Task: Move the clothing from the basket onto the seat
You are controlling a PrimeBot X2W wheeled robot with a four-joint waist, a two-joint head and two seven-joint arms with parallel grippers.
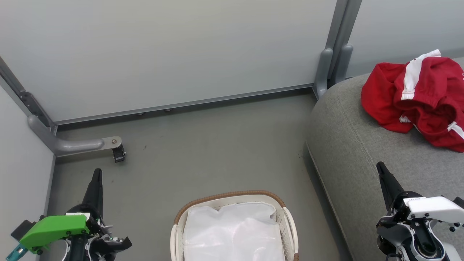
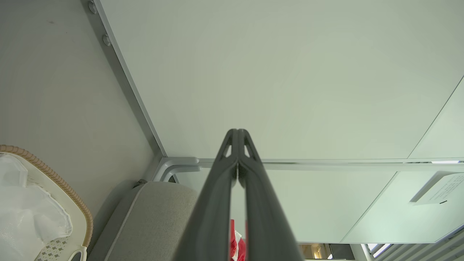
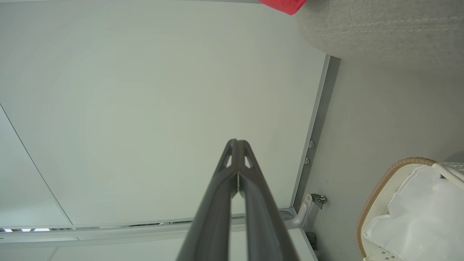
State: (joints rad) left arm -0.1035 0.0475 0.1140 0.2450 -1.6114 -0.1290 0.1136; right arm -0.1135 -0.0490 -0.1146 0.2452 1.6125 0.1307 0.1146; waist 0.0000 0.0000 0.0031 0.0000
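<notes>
- A pale grey partition wall (image 1: 163,50) is seen across the far side. A grey upright post (image 1: 337,43) stands at its right end, just beside the far left corner of the seat (image 1: 362,152).
- A curved grey support foot (image 1: 69,145) with a small black caster (image 1: 118,154) is set on the floor (image 1: 203,145) at the far left, beyond the left tool (image 1: 96,174).
- The basket (image 1: 232,194) is placed on the floor at the near centre, between the 2 tools and just left of the seat's edge. A crumpled white lining sheet (image 1: 232,232) is seen inside it.
- The clothing (image 1: 424,94) is heaped in a red bundle with white stripes on the far right of the seat top, well apart from the basket.
- The right tool (image 1: 380,167) is seen over the near left part of the seat. The clothing lies farther away and to its right, untouched, with bare grey upholstery between them.
- The left tool is held over the floor at the near left, well apart from the clothing. The basket and the seat's left edge lie between them.
- Both tools are closed, each with its 2 dark fingers pressed together at the tips and nothing gripped.
</notes>
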